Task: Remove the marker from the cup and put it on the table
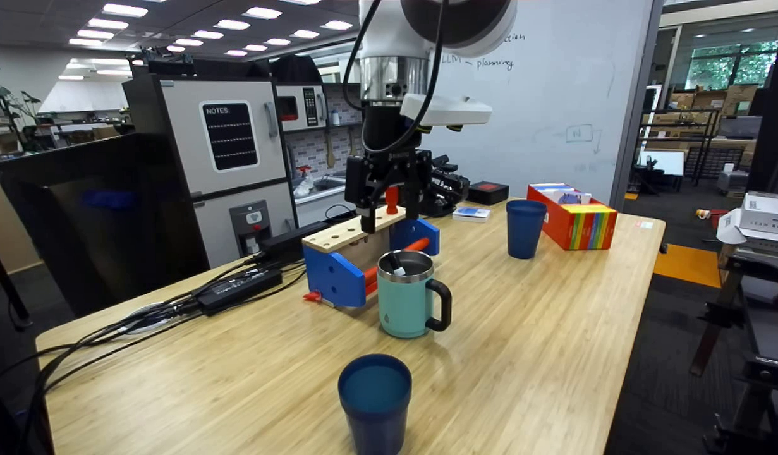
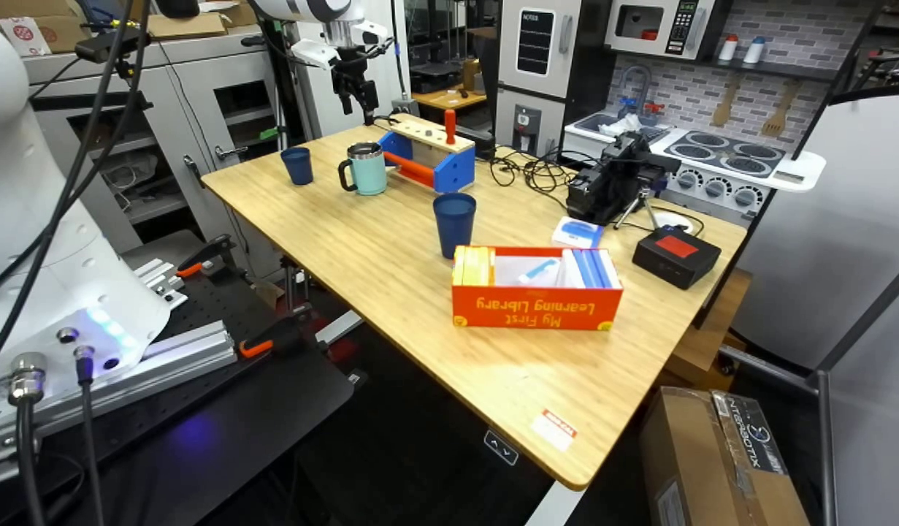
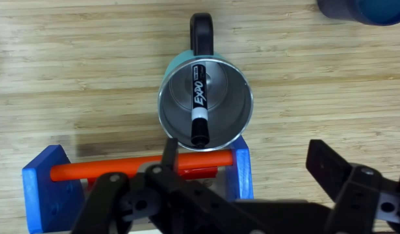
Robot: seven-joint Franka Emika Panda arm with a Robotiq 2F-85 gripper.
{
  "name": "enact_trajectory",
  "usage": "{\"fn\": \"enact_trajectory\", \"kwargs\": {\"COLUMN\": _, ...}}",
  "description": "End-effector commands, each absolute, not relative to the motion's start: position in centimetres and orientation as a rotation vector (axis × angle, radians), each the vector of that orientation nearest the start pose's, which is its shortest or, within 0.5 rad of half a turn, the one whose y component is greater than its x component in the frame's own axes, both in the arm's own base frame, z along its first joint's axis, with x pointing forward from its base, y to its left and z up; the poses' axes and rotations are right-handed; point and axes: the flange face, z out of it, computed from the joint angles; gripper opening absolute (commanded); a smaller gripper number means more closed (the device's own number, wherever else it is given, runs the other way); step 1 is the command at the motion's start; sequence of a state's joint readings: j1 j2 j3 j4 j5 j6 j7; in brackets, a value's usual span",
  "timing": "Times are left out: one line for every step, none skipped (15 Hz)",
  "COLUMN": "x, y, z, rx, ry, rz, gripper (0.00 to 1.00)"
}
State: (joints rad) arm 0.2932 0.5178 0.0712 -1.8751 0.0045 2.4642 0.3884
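Observation:
The cup (image 1: 404, 308) is a teal mug with a black handle and silvery rim, upright on the light-wood table (image 1: 521, 360); it also shows in an exterior view (image 2: 369, 174). In the wrist view, the marker (image 3: 199, 104), black with a white band, leans inside the cup (image 3: 234, 110), its cap end against the rim on the toy bench side. The marker's upper end also shows in an exterior view (image 1: 398, 264). My gripper (image 1: 390, 218) is open and empty, above the bench and behind the cup. In the wrist view, its spread fingers (image 3: 245, 152) stand below and right of the cup.
A blue toy workbench (image 1: 335, 278) with orange bars stands close beside the cup. Dark blue cups stand in front (image 1: 376, 404) and further back (image 1: 525, 230). A red book box (image 2: 537, 307), a black box (image 2: 675, 256) and cables (image 1: 237, 291) also lie on the table.

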Motion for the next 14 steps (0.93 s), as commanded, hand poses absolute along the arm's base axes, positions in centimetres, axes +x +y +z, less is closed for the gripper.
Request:
{"fn": "enact_trajectory", "kwargs": {"x": 60.37, "y": 22.84, "z": 24.24, "rx": -3.066, "ry": 0.09, "rz": -0.067, "gripper": 1.0}}
{"fn": "enact_trajectory", "kwargs": {"x": 60.31, "y": 22.87, "z": 24.24, "rx": -3.064, "ry": 0.094, "rz": -0.057, "gripper": 1.0}}
{"fn": "enact_trajectory", "kwargs": {"x": 60.3, "y": 22.91, "z": 24.24, "rx": -3.061, "ry": 0.095, "rz": -0.055, "gripper": 1.0}}
{"fn": "enact_trajectory", "kwargs": {"x": 60.3, "y": 22.94, "z": 24.24, "rx": -3.058, "ry": 0.096, "rz": -0.056, "gripper": 1.0}}
{"fn": "enact_trajectory", "kwargs": {"x": 60.28, "y": 23.01, "z": 24.25, "rx": -3.05, "ry": 0.105, "rz": -0.05, "gripper": 1.0}}
{"fn": "enact_trajectory", "kwargs": {"x": 60.25, "y": 23.11, "z": 24.26, "rx": -3.041, "ry": 0.114, "rz": -0.045, "gripper": 1.0}}
{"fn": "enact_trajectory", "kwargs": {"x": 60.23, "y": 23.18, "z": 24.27, "rx": -3.034, "ry": 0.126, "rz": -0.041, "gripper": 1.0}}
{"fn": "enact_trajectory", "kwargs": {"x": 60.21, "y": 23.19, "z": 24.26, "rx": -3.036, "ry": 0.13, "rz": -0.04, "gripper": 1.0}}
{"fn": "enact_trajectory", "kwargs": {"x": 60.24, "y": 23.14, "z": 24.26, "rx": -3.042, "ry": 0.128, "rz": -0.049, "gripper": 1.0}}
{"fn": "enact_trajectory", "kwargs": {"x": 60.26, "y": 23.14, "z": 24.24, "rx": -3.049, "ry": 0.099, "rz": -0.059, "gripper": 1.0}}
{"fn": "enact_trajectory", "kwargs": {"x": 60.26, "y": 23.14, "z": 24.24, "rx": -3.049, "ry": 0.1, "rz": -0.059, "gripper": 1.0}}
{"fn": "enact_trajectory", "kwargs": {"x": 60.26, "y": 23.14, "z": 24.24, "rx": -3.049, "ry": 0.1, "rz": -0.059, "gripper": 1.0}}
{"fn": "enact_trajectory", "kwargs": {"x": 60.26, "y": 23.14, "z": 24.24, "rx": -3.049, "ry": 0.1, "rz": -0.059, "gripper": 1.0}}
{"fn": "enact_trajectory", "kwargs": {"x": 60.26, "y": 23.14, "z": 24.24, "rx": -3.049, "ry": 0.1, "rz": -0.059, "gripper": 1.0}}
